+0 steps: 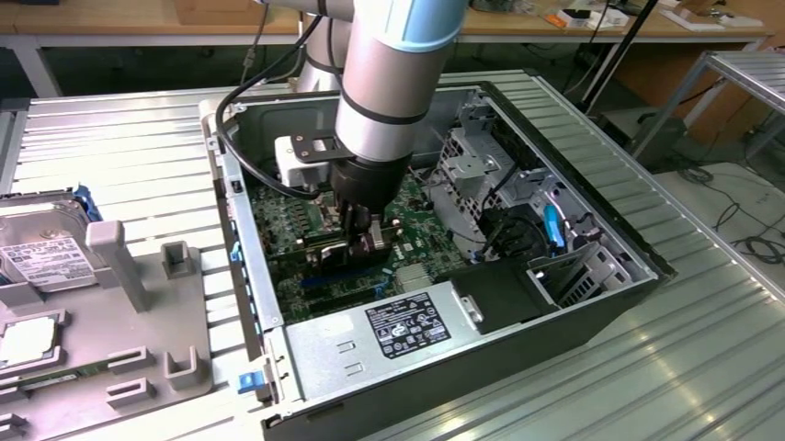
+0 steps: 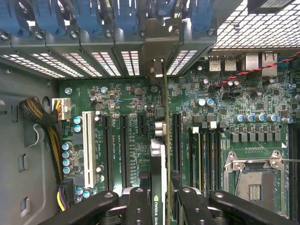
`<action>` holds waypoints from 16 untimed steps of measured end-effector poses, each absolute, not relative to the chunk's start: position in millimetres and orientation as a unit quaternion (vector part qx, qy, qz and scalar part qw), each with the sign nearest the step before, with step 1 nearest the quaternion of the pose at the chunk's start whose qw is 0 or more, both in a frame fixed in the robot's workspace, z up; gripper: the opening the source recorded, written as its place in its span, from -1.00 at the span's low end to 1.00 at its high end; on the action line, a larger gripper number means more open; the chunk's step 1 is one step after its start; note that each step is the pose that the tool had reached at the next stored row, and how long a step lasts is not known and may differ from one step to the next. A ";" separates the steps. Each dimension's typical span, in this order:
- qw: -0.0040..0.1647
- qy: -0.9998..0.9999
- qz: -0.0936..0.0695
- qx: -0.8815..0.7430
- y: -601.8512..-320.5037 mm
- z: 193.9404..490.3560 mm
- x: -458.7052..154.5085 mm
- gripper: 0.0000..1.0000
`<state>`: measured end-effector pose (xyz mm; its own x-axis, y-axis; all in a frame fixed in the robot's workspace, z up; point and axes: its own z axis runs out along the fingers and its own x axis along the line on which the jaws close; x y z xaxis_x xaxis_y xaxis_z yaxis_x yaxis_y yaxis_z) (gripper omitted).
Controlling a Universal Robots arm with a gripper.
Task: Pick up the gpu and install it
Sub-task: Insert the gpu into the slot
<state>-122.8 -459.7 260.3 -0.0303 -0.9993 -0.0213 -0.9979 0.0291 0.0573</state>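
Note:
The gpu (image 2: 162, 140) stands on edge inside the open computer case (image 1: 589, 220), seen edge-on in the wrist view as a thin green board with a black face. Its silver end bracket (image 2: 158, 70) reaches the rear slot openings. My gripper (image 2: 163, 206) is shut on the card's upper edge, one black finger (image 2: 139, 206) on each side. In the exterior view the gripper (image 1: 364, 241) is low over the motherboard (image 1: 424, 230), with the dark gpu (image 1: 322, 246) under it. Whether the card sits in a slot I cannot tell.
Black expansion slots (image 2: 124, 145) and a white slot (image 2: 87, 147) flank the card, and an open CPU socket (image 2: 255, 180) lies beyond. A power supply (image 1: 392, 331) and drive cage (image 1: 472, 175) crowd the case. A hard drive (image 1: 37, 253) and grey holder (image 1: 135, 303) sit at the exterior view's left.

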 end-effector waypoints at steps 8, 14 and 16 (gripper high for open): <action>0.017 -0.717 -0.023 0.696 -459.9 262.5 -122.7 -0.47; 0.017 -0.717 -0.023 0.696 -459.9 257.9 -122.7 -0.47; 0.017 -0.717 -0.023 0.696 -460.0 257.0 -122.8 -0.47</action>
<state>-122.8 -460.0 257.0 -0.0304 -0.9995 -0.0072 -0.9979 0.0300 0.0571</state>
